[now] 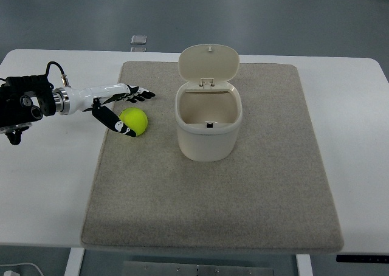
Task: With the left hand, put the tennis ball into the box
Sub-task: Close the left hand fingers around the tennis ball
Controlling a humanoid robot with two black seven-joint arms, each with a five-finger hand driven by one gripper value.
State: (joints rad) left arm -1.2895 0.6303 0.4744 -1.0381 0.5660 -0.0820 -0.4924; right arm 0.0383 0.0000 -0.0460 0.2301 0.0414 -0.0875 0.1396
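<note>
My left hand is spread beside the tennis ball; I should wrap my fingers around it fully before lifting.

This looks like a lab to me — my left hand reaches over a grey mat on a plain white table, bare grey floor beyond it — possibly a test bench.
</note>
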